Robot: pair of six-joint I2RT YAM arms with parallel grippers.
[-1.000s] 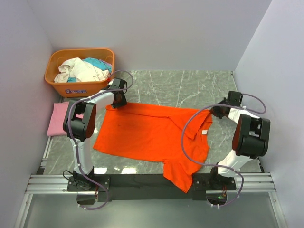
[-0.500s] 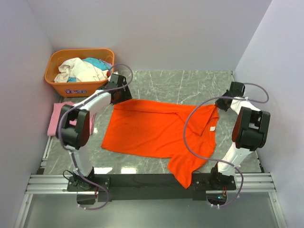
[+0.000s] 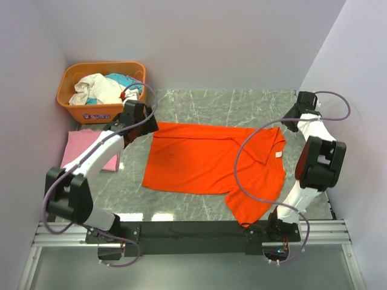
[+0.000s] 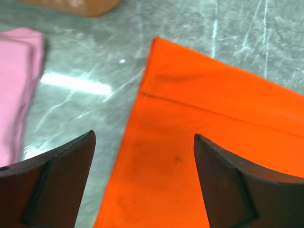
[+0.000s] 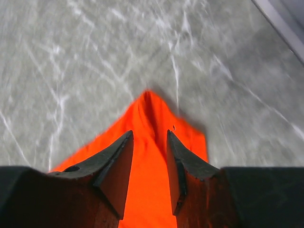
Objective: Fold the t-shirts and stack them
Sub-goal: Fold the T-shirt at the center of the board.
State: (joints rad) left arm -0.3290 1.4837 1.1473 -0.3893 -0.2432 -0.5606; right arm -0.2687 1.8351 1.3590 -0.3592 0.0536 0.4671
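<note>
Orange-red cloth lay spread flat on the stone tabletop, from the middle toward the right edge. This was the orange-red t-shirt, with its neck to the right and one sleeve reaching toward the near edge. It seemed to be laid out smooth like that so it could be folded. The pink t-shirt lay folded at the left edge, likely as the bottom of the stack.

The left gripper hung over the orange-red shirt's far left corner with its fingers spread wide, holding nothing. The right gripper was near the table's far right corner, just past the shirt's far tip. Its fingers were a little apart, with no cloth pinched.

The orange basket sat in the far left corner, with more clothes piled inside.

By count there were two t-shirts, two grippers and one basket.
</note>
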